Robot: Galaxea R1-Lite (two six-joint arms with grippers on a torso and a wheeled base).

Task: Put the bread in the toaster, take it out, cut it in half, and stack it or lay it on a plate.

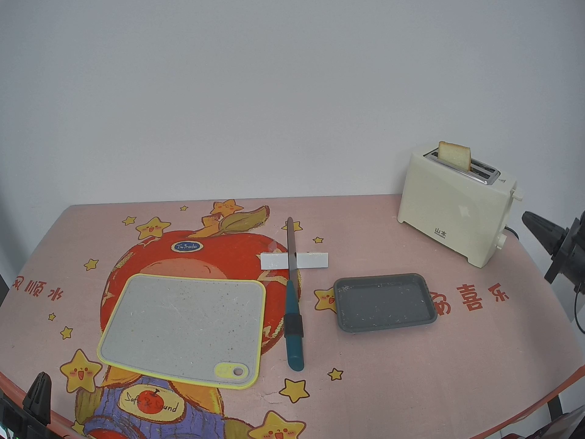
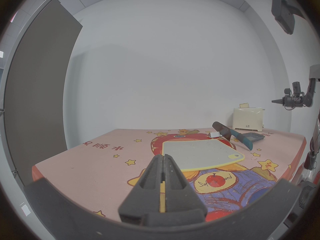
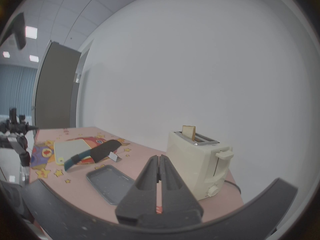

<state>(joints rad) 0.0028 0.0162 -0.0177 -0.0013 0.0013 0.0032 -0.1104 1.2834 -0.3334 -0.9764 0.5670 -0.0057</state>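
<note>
Bread slice (image 1: pixel 454 155) is seen standing up out of the toaster (image 1: pixel 454 211) slot, so taking it out is judged the step in hand; right gripper (image 3: pixel 159 158) and left gripper (image 2: pixel 164 157) are pressed together, empty, and the right must be spread first.

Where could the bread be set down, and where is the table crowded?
Free: the cutting board, the grey plate, and the tabletop between plate and toaster. Crowded: the strip between board and plate, where the knife lies.
</note>
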